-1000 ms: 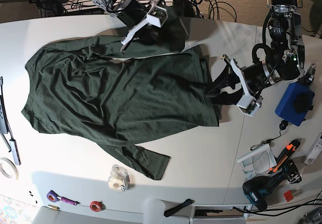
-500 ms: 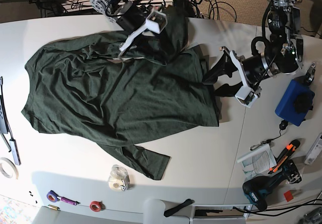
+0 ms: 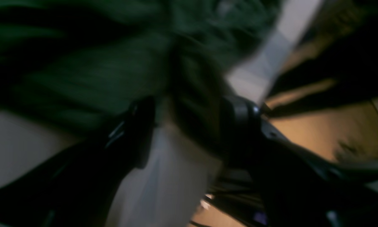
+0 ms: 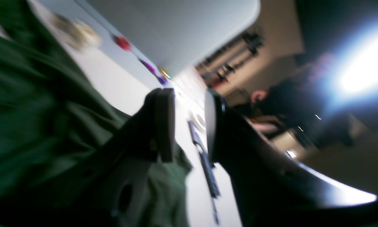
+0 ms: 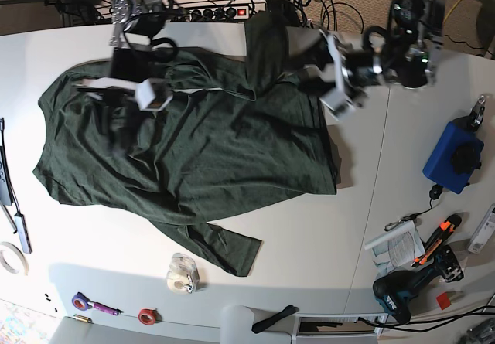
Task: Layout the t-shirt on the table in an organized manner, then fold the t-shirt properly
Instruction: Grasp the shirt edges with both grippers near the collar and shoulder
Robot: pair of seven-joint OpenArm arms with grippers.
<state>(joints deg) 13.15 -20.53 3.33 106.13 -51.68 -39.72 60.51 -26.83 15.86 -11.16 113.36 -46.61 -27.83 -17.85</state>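
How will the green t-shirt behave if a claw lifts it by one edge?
Likely floppy: the t-shirt lies in soft wrinkles and its sleeve is folded over itself. It will probably drape and drag rather than hold shape. The smooth table suggests it slides easily.

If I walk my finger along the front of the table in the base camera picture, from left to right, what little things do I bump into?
White tape ring → purple tape roll → red tape roll → clear tape dispenser → black strap → folded paper → cordless drill.

1 t-shirt (image 5: 193,151), 1 table (image 5: 309,228), 3 tape rolls (image 5: 182,274).
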